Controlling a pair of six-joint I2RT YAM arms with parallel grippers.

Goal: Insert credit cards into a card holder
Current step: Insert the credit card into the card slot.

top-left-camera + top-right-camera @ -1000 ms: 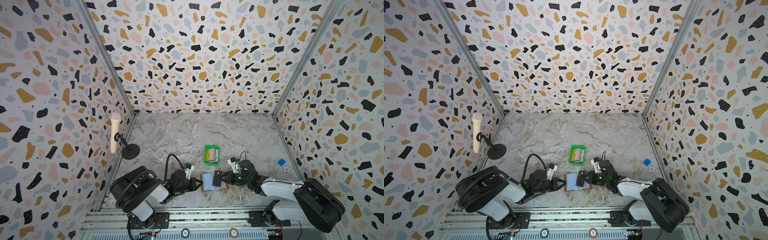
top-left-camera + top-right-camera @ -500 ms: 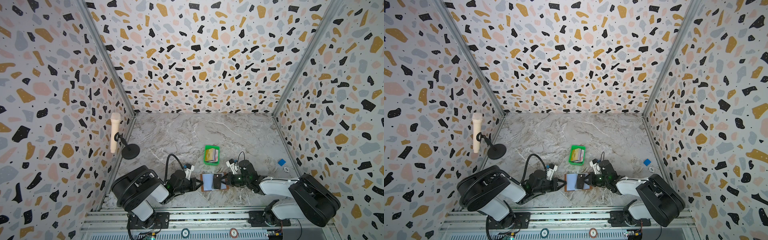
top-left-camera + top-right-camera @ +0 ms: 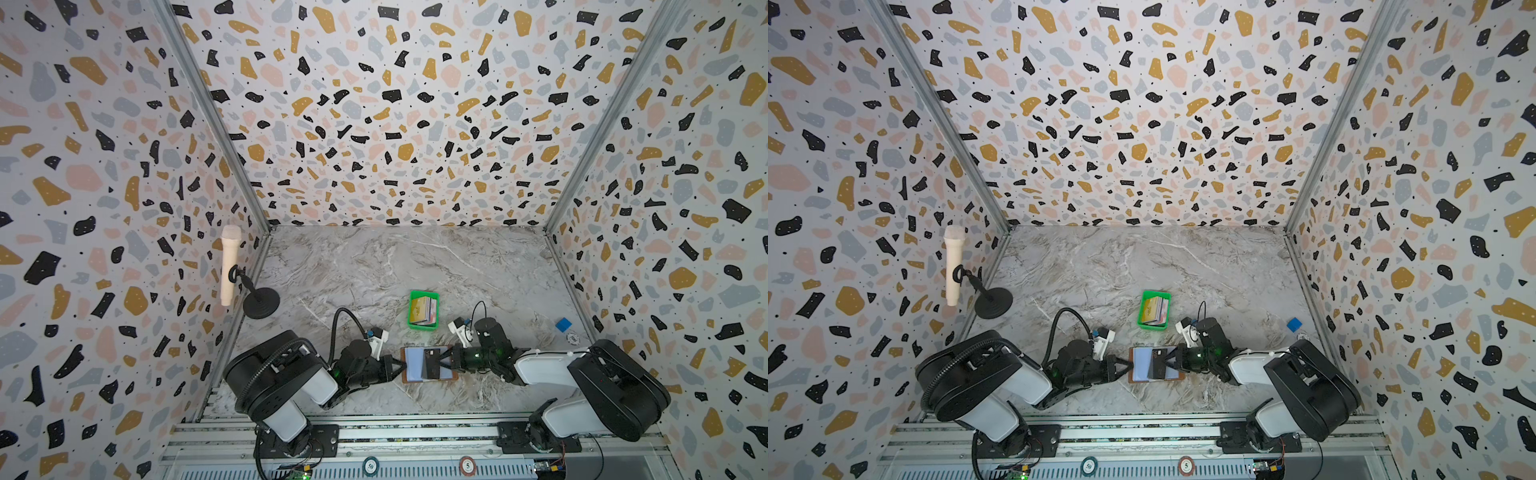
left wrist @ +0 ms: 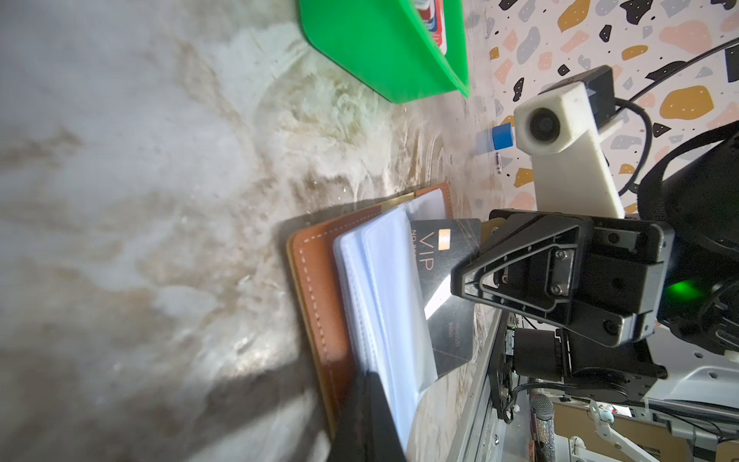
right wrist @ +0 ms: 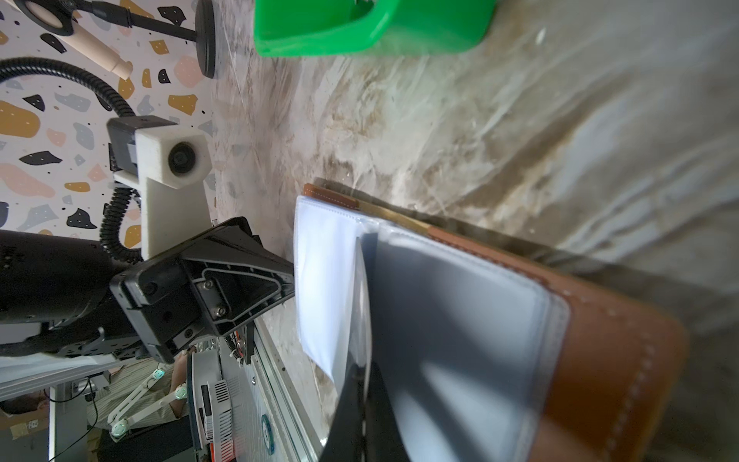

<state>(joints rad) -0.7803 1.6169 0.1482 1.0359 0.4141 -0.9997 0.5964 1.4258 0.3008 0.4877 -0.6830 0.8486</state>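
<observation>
From the left wrist view, right tool [image 4: 466, 276] grips VIP card [image 4: 442, 320]; left tool [image 4: 370, 396] clenched.

The dark card [image 4: 444, 260], partly inside a clear sleeve of the card holder [image 4: 316, 280], bears "VIP" in large pale-gold letters in the left wrist view. Beside it runs a smaller line that begins "NO"; the sleeve cuts off the rest. The fine print near the card's other end is too small to read. In both top views two round tokens sit on the front rail, one [image 3: 370, 466] marked "50" and the other [image 3: 467, 465] marked "5".
</observation>
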